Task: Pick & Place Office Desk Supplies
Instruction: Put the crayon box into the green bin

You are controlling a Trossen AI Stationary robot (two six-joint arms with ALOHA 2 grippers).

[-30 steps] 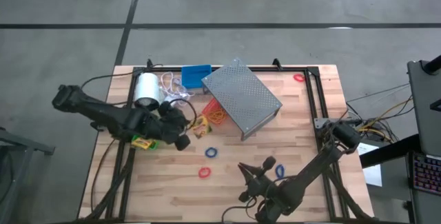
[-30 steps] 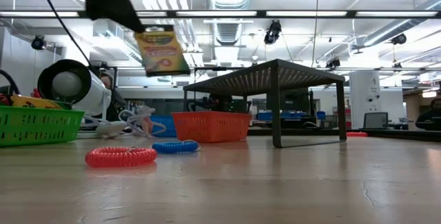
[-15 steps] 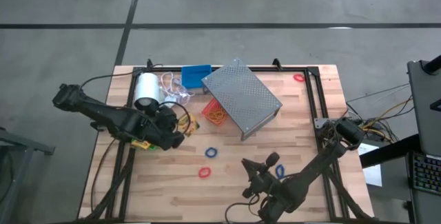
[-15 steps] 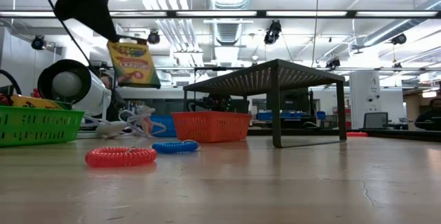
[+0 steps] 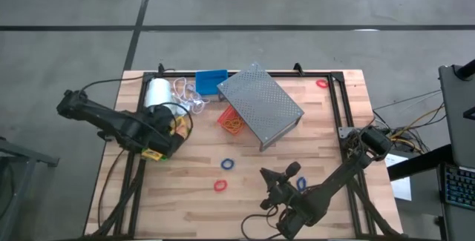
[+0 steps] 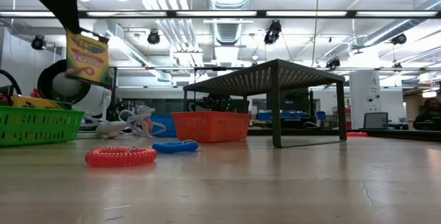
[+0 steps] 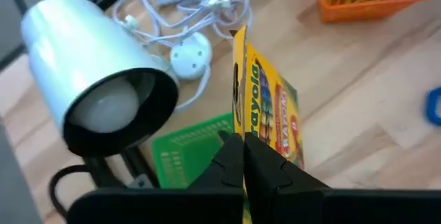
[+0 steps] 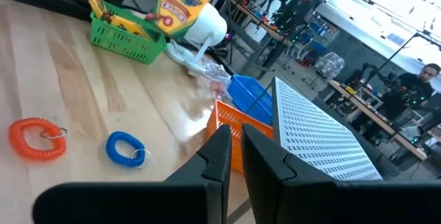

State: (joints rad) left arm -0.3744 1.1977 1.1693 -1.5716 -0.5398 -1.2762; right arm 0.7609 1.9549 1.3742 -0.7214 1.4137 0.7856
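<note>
My left gripper (image 5: 172, 131) is shut on a yellow-and-green crayon box (image 6: 87, 58), which hangs in the air at the table's left, next to the white desk lamp. Below it stands the green bin (image 6: 38, 124), with a second crayon box (image 6: 27, 102) lying in it. A red ring (image 5: 220, 186) and a blue ring (image 5: 227, 164) lie flat on the table's middle. Another blue ring (image 5: 300, 184) lies beside my right gripper (image 5: 271, 185), which is shut on nothing near the table's front edge. The orange bin (image 5: 231, 120) stands against the rack. My left gripper pinches the crayon box between its two fingers (image 7: 231, 162), one on each broad face, at the box's upper end (image 7: 249, 141). The fingers slant down from above. The box hangs below them, nearly upright and clear of the table and the green bin.
A grey perforated rack (image 5: 260, 106) stands at the far middle, with a blue bin (image 5: 211, 81) and a white cord (image 5: 185, 89) to its left. A red ring (image 5: 321, 84) lies at the far right. People stand in the room beyond the table (image 8: 413, 79).
My left gripper has carried the crayon box toward the table's left edge, from beside the orange bin to above the green bin, rising a little. The wrist has turned, and the box has swung with it from slanted to nearly upright.
</note>
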